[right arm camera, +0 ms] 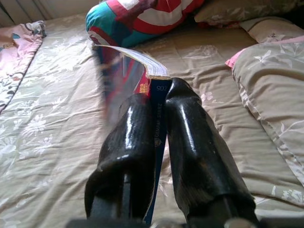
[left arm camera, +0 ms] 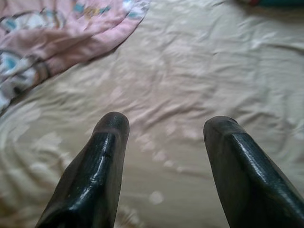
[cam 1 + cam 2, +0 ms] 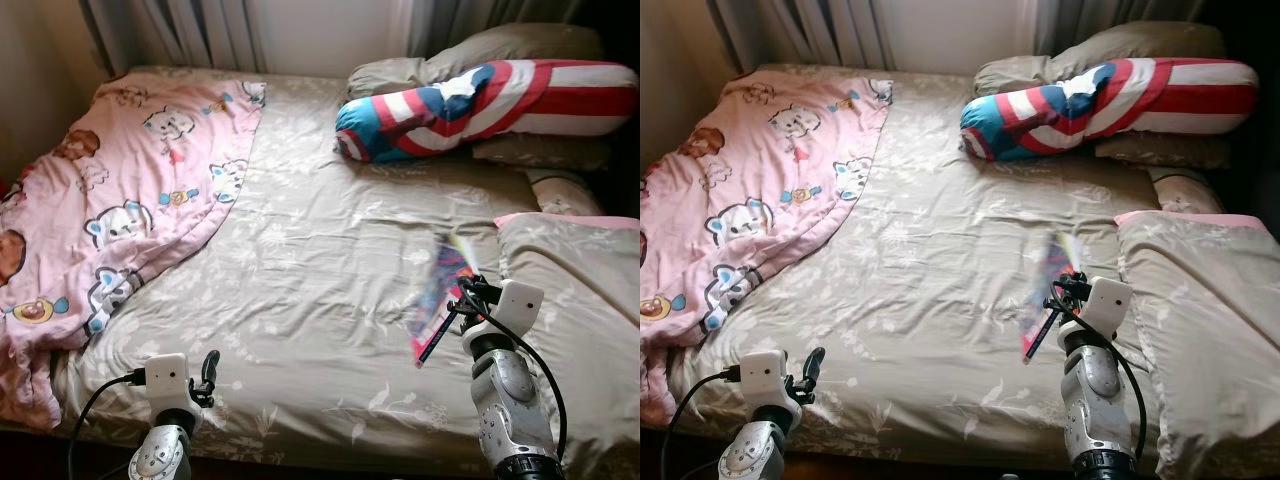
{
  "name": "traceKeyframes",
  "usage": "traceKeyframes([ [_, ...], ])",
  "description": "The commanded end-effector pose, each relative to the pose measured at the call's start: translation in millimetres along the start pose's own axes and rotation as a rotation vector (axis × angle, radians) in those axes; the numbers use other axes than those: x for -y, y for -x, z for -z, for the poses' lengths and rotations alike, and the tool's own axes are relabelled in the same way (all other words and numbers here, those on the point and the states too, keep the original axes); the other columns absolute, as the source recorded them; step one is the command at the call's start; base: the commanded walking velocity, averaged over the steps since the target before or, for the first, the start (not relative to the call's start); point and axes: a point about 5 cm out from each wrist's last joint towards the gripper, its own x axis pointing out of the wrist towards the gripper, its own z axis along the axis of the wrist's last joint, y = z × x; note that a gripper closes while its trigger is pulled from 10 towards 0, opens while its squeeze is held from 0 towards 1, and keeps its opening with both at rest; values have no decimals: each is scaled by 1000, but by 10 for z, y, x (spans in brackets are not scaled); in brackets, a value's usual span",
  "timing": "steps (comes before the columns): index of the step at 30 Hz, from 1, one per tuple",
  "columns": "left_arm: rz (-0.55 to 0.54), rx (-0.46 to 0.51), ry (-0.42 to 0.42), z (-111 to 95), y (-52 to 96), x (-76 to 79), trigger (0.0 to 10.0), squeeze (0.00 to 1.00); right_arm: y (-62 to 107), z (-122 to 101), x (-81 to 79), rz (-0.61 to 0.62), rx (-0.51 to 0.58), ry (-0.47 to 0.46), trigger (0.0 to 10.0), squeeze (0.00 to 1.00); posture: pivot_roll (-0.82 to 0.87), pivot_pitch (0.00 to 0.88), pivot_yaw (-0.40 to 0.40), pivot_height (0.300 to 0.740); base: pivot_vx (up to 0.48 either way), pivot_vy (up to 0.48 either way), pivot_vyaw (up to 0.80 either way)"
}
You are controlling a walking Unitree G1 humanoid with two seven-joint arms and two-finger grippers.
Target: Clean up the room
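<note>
- Right gripper (image 1: 156, 102) clamps a book (image 3: 440, 295) by its spine, lifted above the bed (image 3: 320, 300)
- Left gripper (image 2: 164, 128) hovers open, empty, over the sheet near a pink blanket (image 3: 110, 190)

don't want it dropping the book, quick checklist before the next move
1. Right gripper shut on the book: ok, both fingers pinch the spine.
2. Book lifted off the bed sheet: ok, though its pages look blurred.
3. Left gripper free: ok, open above the sheet, holding nothing.
4. Striped bolster pillow and pink blanket apart from the book: ok.
5. Place to put the book down: cannot tell.
</note>
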Motion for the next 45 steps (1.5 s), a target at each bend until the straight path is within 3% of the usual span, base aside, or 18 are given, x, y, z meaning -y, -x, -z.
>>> traceKeyframes([
  [1,7,-16,-4,19,14,5,10000,0,-12,-60,19,11,32,3,10000,0,-19,160,-23,740,0,0,0],
  [12,22,42,5,-141,-41,55,10000,0,-14,-59,27,21,39,7,10000,0,-20,156,-20,740,0,0,0],
  [24,32,35,-4,-137,-49,90,10000,0,-28,-57,18,19,31,1,10000,0,-24,141,-19,740,0,-62,0],
  [38,25,32,2,-122,-27,72,10000,0,-44,-29,-51,-9,20,5,10000,0,-18,124,-20,740,0,0,-693],
  [45,24,37,1,-139,-27,70,10000,0,-54,-57,-84,-27,39,2,10000,0,-21,137,-18,740,0,0,0],
])
